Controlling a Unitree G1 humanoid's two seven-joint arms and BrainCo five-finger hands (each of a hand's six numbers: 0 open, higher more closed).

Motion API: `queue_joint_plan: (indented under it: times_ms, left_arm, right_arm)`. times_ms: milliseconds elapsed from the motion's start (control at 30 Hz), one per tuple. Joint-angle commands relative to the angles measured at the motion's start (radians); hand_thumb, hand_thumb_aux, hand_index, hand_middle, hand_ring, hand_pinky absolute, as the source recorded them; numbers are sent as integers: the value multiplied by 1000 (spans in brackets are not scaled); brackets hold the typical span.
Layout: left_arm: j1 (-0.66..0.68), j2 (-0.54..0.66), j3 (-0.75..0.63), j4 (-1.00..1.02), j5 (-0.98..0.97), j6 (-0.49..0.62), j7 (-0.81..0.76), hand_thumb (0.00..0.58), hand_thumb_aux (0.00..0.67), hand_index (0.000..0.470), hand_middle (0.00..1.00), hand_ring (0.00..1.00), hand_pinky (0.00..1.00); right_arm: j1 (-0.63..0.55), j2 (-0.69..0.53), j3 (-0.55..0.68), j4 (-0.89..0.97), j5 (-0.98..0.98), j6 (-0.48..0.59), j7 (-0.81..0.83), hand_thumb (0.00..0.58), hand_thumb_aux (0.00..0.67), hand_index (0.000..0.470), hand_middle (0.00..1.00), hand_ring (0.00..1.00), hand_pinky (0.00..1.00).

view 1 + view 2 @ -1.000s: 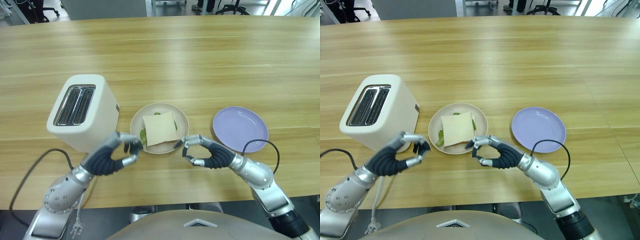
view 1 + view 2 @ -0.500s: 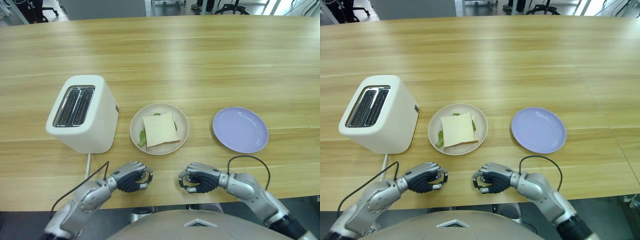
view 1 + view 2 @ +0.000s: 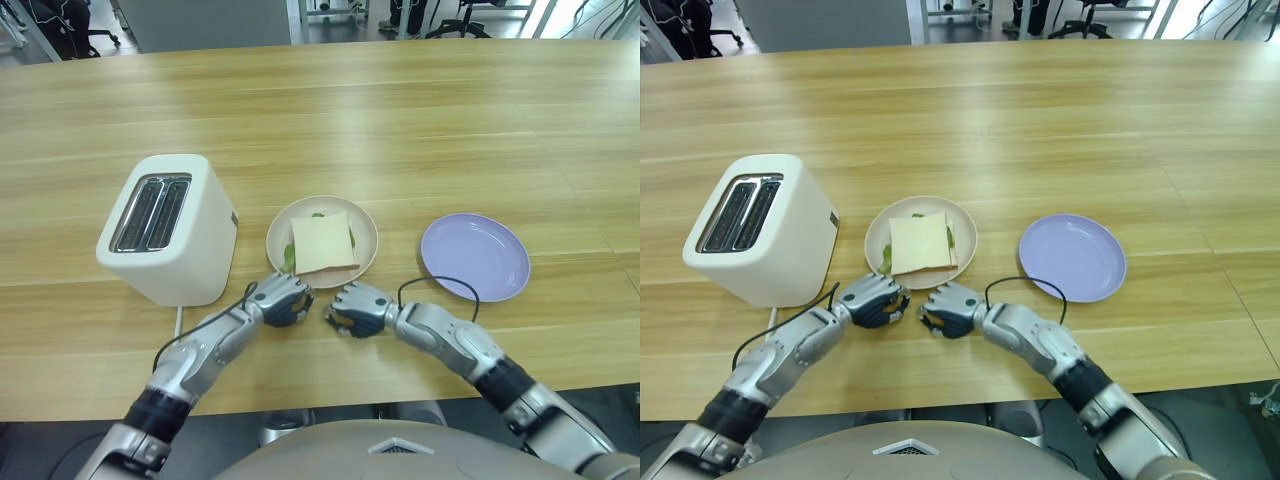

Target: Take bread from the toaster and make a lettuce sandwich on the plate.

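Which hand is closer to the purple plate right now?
Right. The right hand sits curled on the table, to the left of the purple plate and nearer the robot. The left hand is farther left, at the near edge of the sandwich plate.

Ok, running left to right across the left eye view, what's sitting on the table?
toaster → beige plate with the sandwich on it → purple plate. The left hand and right hand lie just in front of the beige plate, so they are left out of the order.
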Motion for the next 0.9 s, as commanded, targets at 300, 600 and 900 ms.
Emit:
queue_joint_plan:
  times_ms: [300, 600, 900]
  left_arm:
    - [-272, -38, -68, 337, 31, 2, 115, 580, 670, 460, 1000, 1000, 1000]
    - [-259, -8, -52, 300, -33, -29, 126, 580, 670, 460, 1000, 1000, 1000]
    - [344, 50, 133, -405, -778, -97, -138, 45, 26, 18, 235, 235, 235]
  right_arm:
    - [-294, 99, 49, 464, -61, 96, -246, 580, 670, 460, 1000, 1000, 1000]
    - [-304, 78, 55, 446, -18, 46, -281, 580, 670, 460, 1000, 1000, 1000]
    - [189, -186, -219, -372, 596, -2, 44, 0, 0, 0, 129, 129, 129]
